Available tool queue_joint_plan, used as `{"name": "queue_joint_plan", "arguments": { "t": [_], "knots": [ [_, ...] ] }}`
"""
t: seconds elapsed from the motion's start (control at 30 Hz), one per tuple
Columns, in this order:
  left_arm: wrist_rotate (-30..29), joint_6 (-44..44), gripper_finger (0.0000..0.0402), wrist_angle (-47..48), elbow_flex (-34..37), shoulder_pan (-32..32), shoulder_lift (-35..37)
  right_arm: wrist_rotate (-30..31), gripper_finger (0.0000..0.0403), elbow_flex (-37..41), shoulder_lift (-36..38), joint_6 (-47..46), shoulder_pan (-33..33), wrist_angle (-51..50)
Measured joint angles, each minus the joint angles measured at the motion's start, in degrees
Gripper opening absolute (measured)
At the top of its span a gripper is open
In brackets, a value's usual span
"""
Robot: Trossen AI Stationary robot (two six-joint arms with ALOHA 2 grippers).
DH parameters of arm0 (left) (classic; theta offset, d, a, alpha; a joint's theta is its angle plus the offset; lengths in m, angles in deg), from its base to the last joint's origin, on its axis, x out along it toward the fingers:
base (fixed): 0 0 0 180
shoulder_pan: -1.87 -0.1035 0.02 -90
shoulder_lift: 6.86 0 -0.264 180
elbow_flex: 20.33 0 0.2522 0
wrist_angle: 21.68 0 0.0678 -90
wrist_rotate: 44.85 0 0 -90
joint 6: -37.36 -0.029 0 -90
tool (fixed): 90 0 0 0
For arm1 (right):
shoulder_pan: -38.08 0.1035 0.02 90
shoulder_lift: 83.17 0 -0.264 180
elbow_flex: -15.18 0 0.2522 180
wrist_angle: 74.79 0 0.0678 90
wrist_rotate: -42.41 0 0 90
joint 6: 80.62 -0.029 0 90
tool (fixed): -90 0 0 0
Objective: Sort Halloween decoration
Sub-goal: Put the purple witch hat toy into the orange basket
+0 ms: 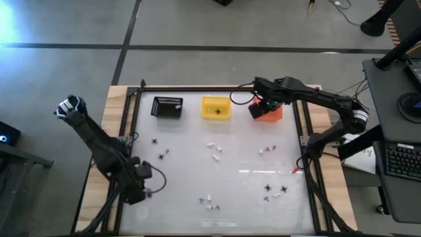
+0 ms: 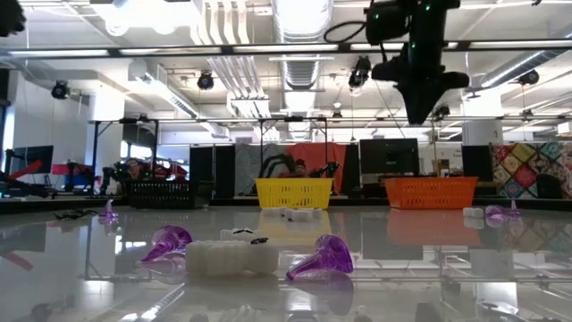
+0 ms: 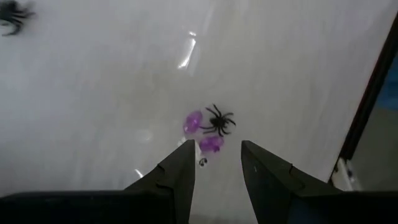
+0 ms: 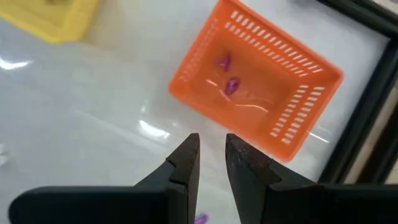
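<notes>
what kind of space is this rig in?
Likely a robotics lab or open workshop: exposed ceiling ducts and strip lights, monitors on benches behind the table, a desk with a keyboard beside it.

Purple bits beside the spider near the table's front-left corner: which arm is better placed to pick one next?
Left. The left gripper hovers right over those purple bits beside the black spider, jaws open. The right gripper is across the table at the orange basket.
</notes>
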Motion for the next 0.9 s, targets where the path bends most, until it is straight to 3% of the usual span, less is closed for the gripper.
{"name": "queue_joint_plan", "arguments": {
  "t": [0.6,0.9],
  "knots": [
    [-2.4,-4.1,0.0113,-2.4,0.0,2.3,-11.5,-1.9,0.007,0.0,4.0,-7.0,9.8,-0.1],
    [-2.5,-4.1,0.0112,-3.4,0.4,2.3,-15.0,-1.4,0.007,0.0,4.0,-8.2,10.9,0.0]
  ]
}}
